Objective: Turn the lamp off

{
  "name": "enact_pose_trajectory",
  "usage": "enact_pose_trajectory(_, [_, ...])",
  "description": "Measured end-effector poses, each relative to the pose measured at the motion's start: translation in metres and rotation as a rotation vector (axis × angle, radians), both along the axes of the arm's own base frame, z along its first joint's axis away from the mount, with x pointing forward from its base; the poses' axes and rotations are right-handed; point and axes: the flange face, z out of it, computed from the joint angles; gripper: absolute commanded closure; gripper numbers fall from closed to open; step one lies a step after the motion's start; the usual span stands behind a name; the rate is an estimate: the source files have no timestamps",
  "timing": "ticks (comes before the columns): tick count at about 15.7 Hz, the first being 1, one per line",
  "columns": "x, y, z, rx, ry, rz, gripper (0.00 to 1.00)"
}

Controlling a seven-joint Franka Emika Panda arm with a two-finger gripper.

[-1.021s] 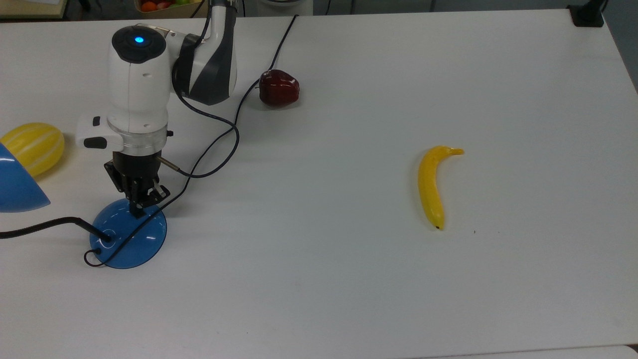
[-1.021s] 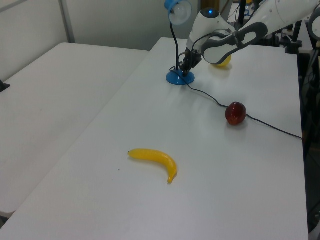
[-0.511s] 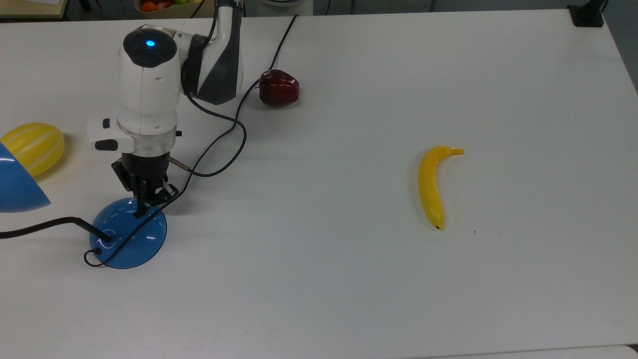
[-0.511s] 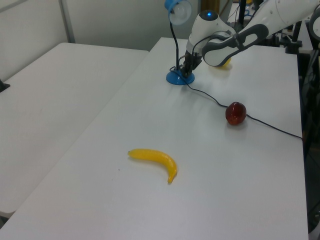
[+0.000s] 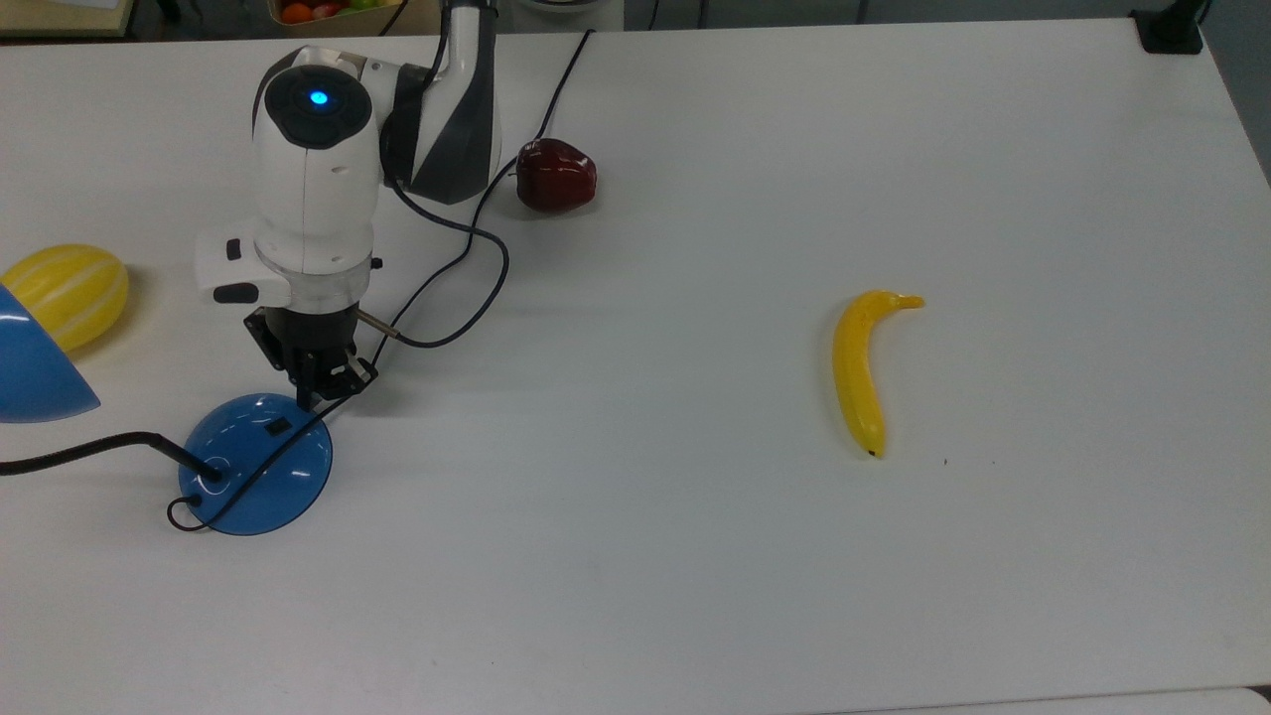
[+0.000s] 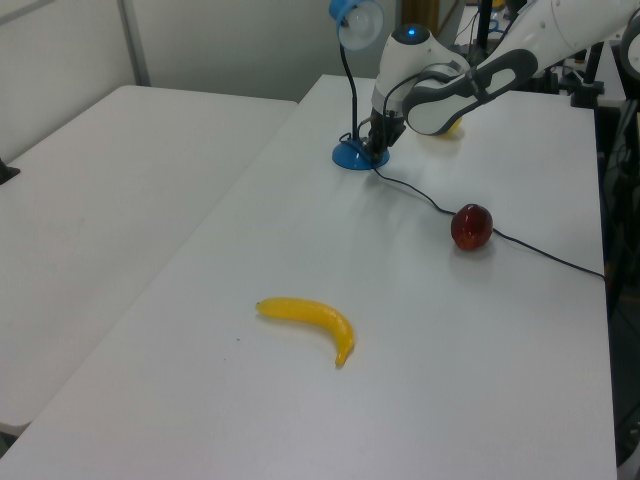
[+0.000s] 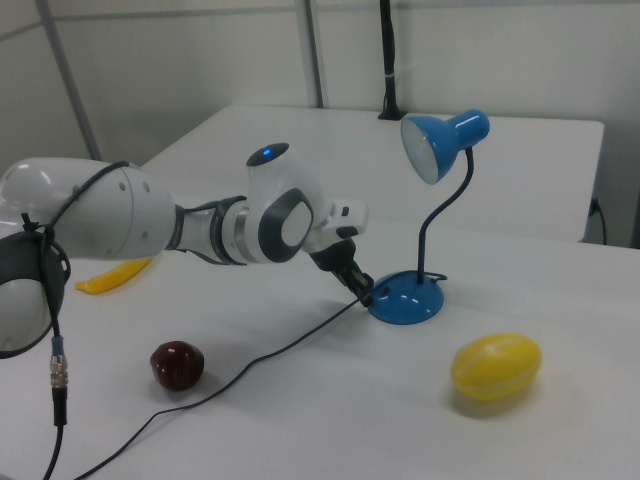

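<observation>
The lamp has a glossy blue dome base (image 5: pixel 260 475) at the top view's left, with a small black rocker switch (image 5: pixel 275 428) showing on top. A black neck rises to its blue cone shade (image 5: pixel 35 372). In the right view the shade (image 7: pixel 442 141) faces left above the base (image 7: pixel 405 298). My gripper (image 5: pixel 310 395) hangs at the base's far rim, just off the switch, fingers shut with nothing between them. Its tip (image 7: pixel 365 294) sits just left of the base in the right view. The left view shows the gripper (image 6: pixel 375 150) beside the base (image 6: pixel 355 156).
A yellow striped melon (image 5: pixel 65 291) lies behind the shade. The lamp's thin black cord (image 5: pixel 467 263) loops past a dark red apple (image 5: pixel 556 175). A banana (image 5: pixel 859 367) lies far to the top view's right. A second white table (image 6: pixel 100 200) stands alongside.
My gripper has drawn back from the base's top toward the top view's upper right. The black switch, covered by the fingers before, now shows.
</observation>
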Motion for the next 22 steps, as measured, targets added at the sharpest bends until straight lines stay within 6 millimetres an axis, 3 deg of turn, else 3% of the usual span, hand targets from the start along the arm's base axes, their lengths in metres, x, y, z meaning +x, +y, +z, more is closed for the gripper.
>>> enact_pose_trajectory(2, [-0.004,0.008,0.026,0.006,0.022,-0.007,1.0])
enact_pose_trajectory(4, [-0.012,0.019,0.064,0.012,0.041,-0.011,0.98])
enact_pose_trajectory(7, [-0.033,0.033,0.106,0.023,0.063,0.012,0.77])
enact_pose_trajectory(9, [-0.052,0.041,0.12,0.048,0.104,0.051,0.59])
enact_pose_trajectory(11, [-0.074,0.055,0.139,0.078,0.187,0.099,0.26])
enact_pose_trajectory(13, [-0.101,0.074,0.166,0.089,0.286,0.173,0.04])
enact_pose_trajectory(17, [-0.153,0.11,0.215,0.129,0.373,0.275,0.0])
enact_pose_trajectory(19, [-0.173,0.116,0.231,0.149,0.4,0.288,0.0])
enact_pose_trajectory(22, [-0.189,0.114,0.245,0.151,0.423,0.353,0.0])
